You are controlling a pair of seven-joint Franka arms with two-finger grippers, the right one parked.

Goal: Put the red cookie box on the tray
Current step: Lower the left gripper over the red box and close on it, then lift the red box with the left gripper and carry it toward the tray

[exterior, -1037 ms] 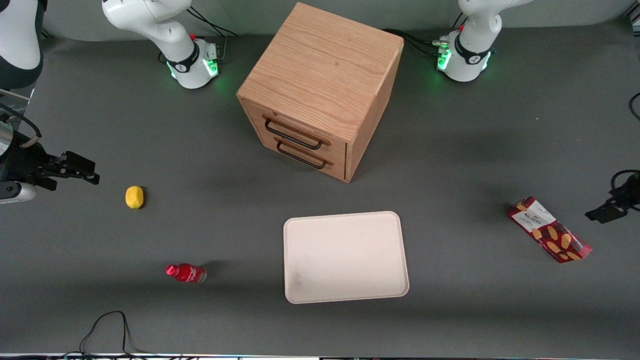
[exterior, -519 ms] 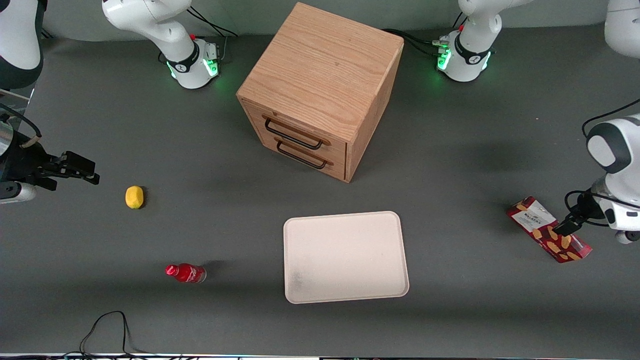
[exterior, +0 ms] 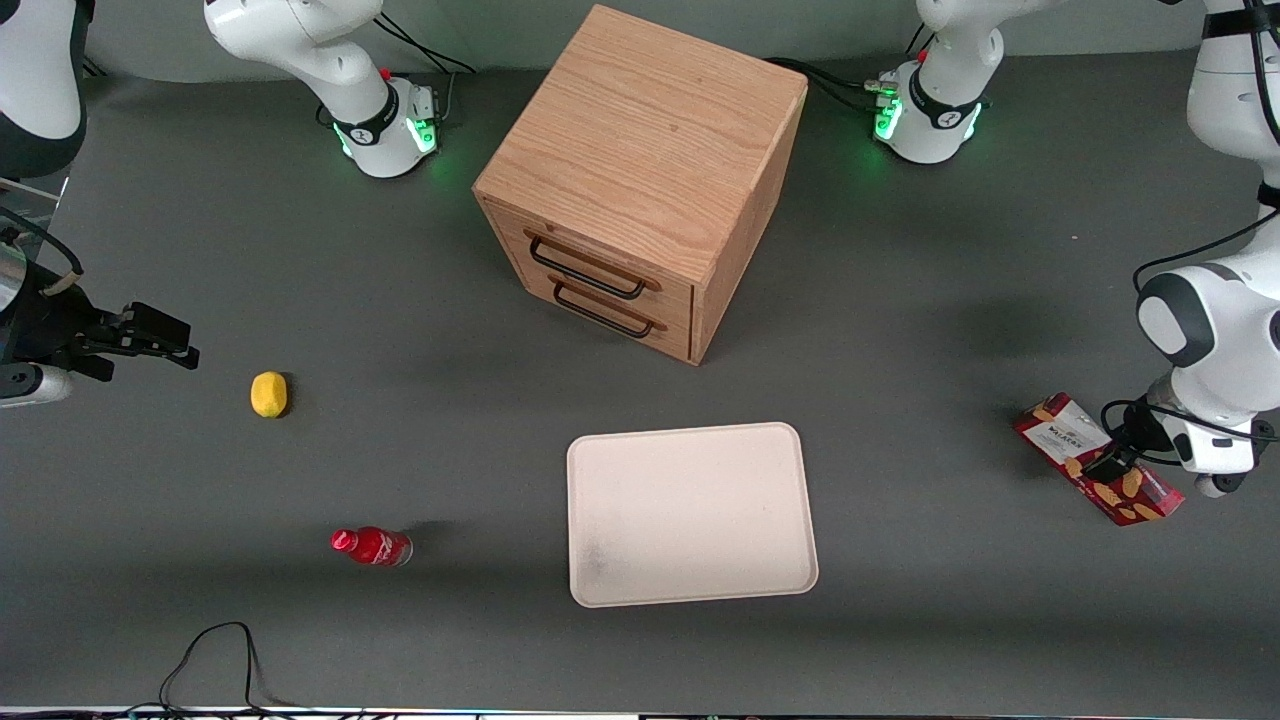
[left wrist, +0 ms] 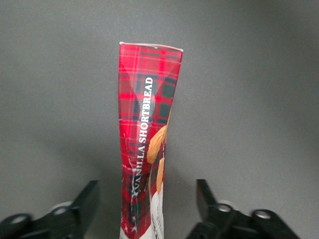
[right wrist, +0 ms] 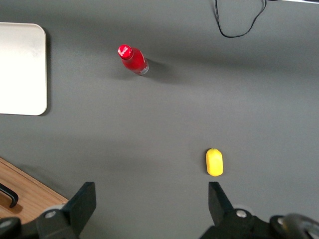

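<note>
The left arm has come down: its claw [exterior: 1112,462] now hangs over the long dark-red tartan cookie box [exterior: 1096,458], fingers [left wrist: 84,205] spread wide either side, gripping nothing. The box lies on the grey worktop [exterior: 930,330], well apart from the cream-white rectangular tray [exterior: 690,514]; grasping looks imminent.

The dark grey table top [exterior: 300,250] fills nearly everything I see, matte and evenly lit, with soft shadows. A wooden cabinet [exterior: 650,150] stands toward twelve o'clock, its front turned to about seven o'clock, with two shut drawers and black wire handles [exterior: 590,270]. A paler grey strip [exterior: 480,30] runs along the twelve o'clock edge. My gripper [exterior: 1105,465] hangs low at three o'clock.
</note>
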